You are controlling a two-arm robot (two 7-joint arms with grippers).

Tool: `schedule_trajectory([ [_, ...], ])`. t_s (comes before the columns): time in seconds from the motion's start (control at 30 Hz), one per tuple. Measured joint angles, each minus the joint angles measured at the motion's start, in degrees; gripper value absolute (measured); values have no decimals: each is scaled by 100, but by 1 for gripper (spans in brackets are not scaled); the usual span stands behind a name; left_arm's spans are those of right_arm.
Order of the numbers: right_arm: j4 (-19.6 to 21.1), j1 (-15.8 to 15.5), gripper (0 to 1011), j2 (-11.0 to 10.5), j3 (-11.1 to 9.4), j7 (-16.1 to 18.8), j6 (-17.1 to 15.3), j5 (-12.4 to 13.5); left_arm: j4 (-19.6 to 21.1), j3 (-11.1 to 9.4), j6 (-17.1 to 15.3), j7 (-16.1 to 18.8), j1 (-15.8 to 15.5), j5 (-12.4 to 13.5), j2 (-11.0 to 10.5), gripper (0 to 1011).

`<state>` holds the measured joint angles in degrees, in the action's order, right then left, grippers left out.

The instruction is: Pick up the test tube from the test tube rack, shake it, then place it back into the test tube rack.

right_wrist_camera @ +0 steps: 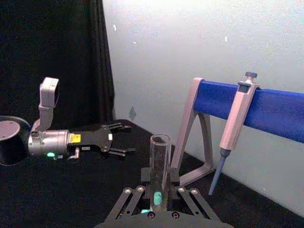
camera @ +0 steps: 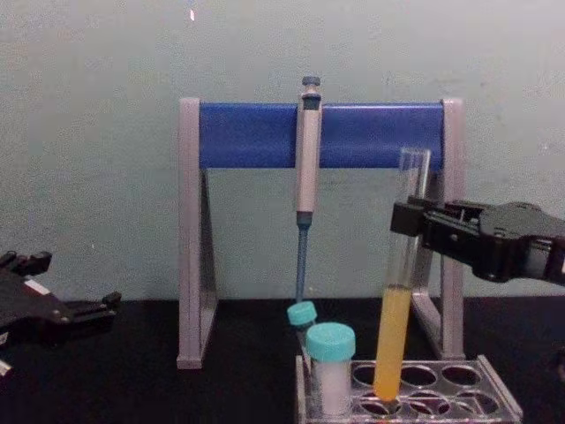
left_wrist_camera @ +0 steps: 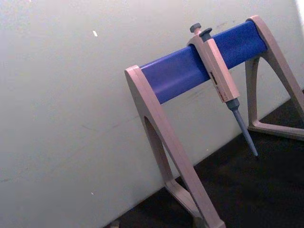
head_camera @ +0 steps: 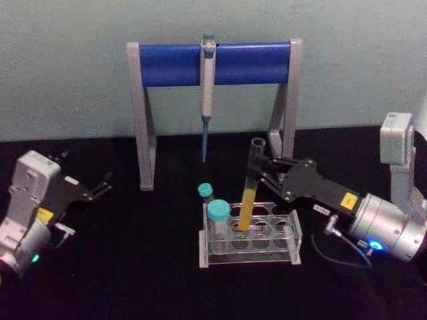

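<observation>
The right gripper (head_camera: 256,167) reaches in from the right side of the black worktop (head_camera: 133,273). It pinches the tall slim clear glass test tube (head_camera: 249,193) on its upper part, well above the yellow-orange liquid that fills its lower part. In the chest view the black fingers (camera: 433,228) press against the glass below the tube's open mouth. The right wrist view has the test tube (right_wrist_camera: 160,164) standing up between that gripper's finger links.

The test tube leans a little, its top toward the robot's right. Its round lower end is just over a hole of the low clear plastic test tube rack (head_camera: 293,241), which stands on the worktop in front of the stand. Just beside it, on the robot's left, a short wide white tube with a teal cap (head_camera: 218,220) stands in the same rack. Just behind that is a slim teal-capped tube (head_camera: 205,191).

Behind the rack, a grey-legged stand with a blue bar (head_camera: 173,65) is set against the pale wall (head_camera: 67,67). A grey pipette (head_camera: 207,80) hangs from the middle of the bar, tip down.

The left gripper (head_camera: 101,186) sits low at the worktop's left side, well apart from the rack, with its two fingers spread. The right wrist view shows it farther off (right_wrist_camera: 119,139), likewise spread.
</observation>
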<state>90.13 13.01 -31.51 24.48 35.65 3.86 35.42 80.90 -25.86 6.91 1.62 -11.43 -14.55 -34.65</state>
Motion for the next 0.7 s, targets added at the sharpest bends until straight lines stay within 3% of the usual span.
schedule_trajectory([
  [0.7,-204,45,228,84,154,-22,-9,-157,0,0,0,0,0,0,0,1001],
])
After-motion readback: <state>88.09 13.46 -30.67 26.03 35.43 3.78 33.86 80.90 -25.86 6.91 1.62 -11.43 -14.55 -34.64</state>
